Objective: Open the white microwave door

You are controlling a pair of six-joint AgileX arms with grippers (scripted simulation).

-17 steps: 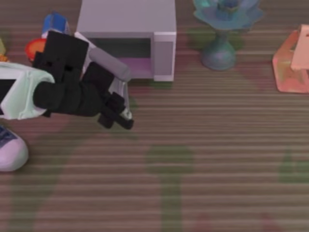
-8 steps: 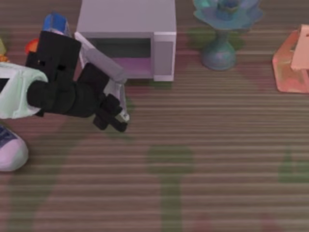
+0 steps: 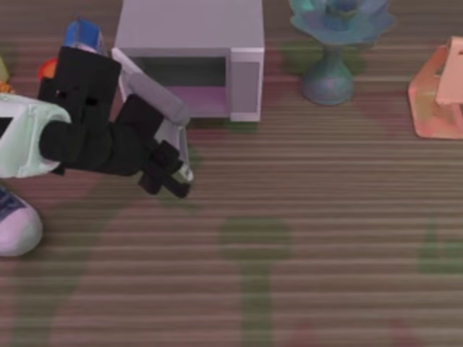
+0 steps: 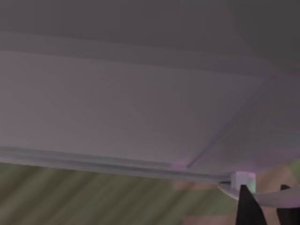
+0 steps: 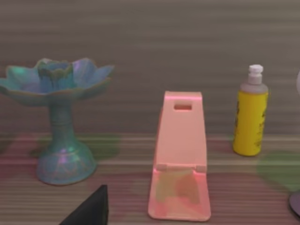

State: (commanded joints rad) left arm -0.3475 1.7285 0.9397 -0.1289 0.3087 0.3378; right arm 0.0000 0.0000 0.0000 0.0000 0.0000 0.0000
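At the surface's back left, the microwave [image 3: 189, 43] door [image 3: 153, 92] hung half open; our left gripper [image 3: 173, 173] pinched its outer edge. Light, stiff panel, probably swings easily.

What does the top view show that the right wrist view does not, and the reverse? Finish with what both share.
Only the top view shows the white microwave, its white microwave door swung partly open, the left end effector at the door's free edge, a shoe and a blue object behind the arm.

Only the right wrist view shows a yellow bottle with a white cap.

Both show the blue flower-shaped stand and the pink phone stand on the striped table.
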